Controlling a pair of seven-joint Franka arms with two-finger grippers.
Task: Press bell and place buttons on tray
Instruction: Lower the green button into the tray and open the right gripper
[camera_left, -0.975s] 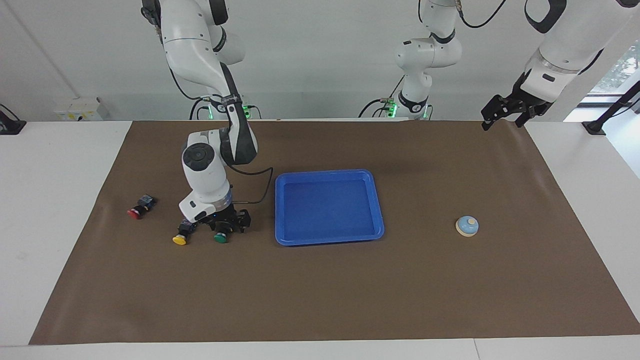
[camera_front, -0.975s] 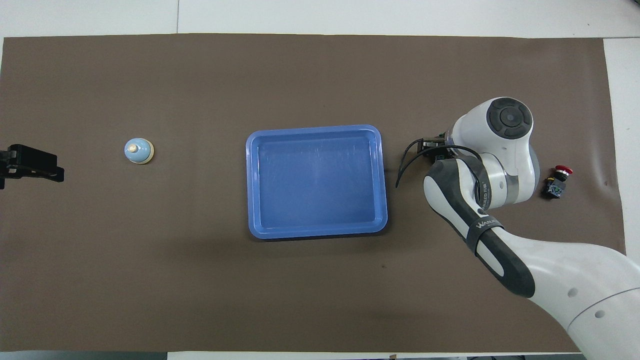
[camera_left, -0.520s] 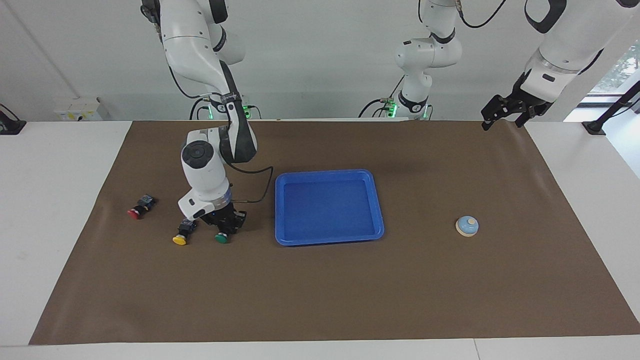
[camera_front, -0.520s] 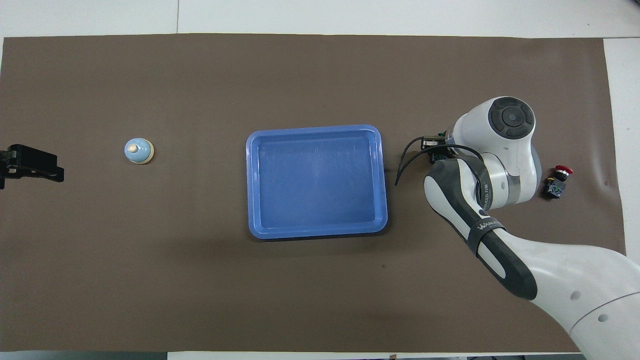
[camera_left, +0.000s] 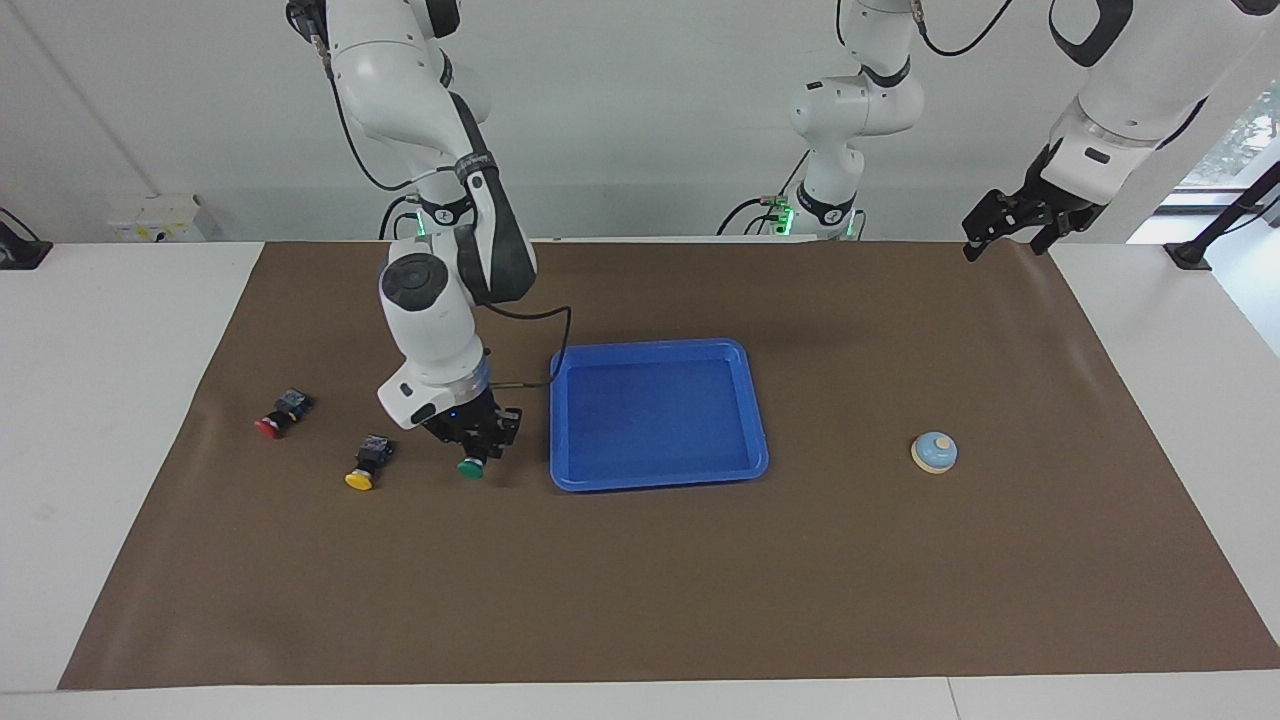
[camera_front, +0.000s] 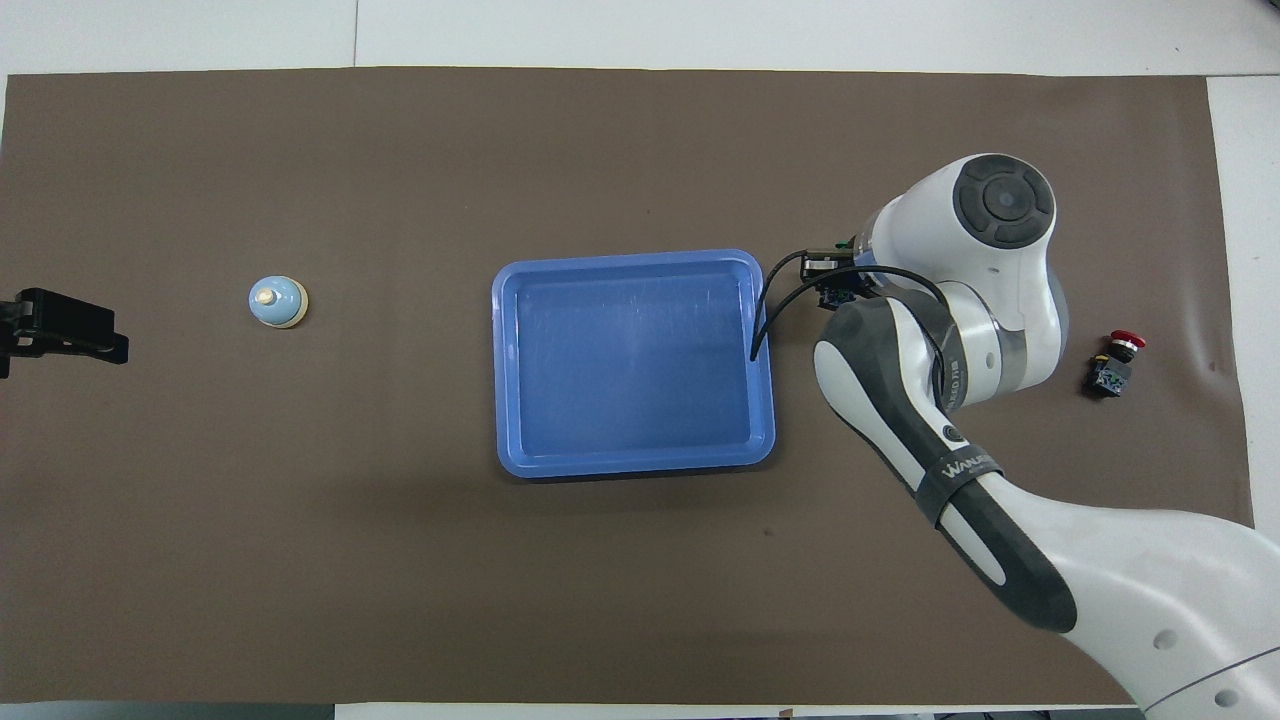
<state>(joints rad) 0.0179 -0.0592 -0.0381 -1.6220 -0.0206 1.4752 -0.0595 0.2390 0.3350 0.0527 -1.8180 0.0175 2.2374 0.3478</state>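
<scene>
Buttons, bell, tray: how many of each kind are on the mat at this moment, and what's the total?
Buttons: 3 (red button, yellow button, green button held in the right gripper)
Bell: 1
Tray: 1
Total: 5

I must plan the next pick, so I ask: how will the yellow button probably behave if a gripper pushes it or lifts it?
The yellow button lies on its side, so its round cap may let it roll in a curve when pushed. It looks small and rigid, probably light. The black body seems squarer than the cap, likely a steadier place to grasp.
</scene>
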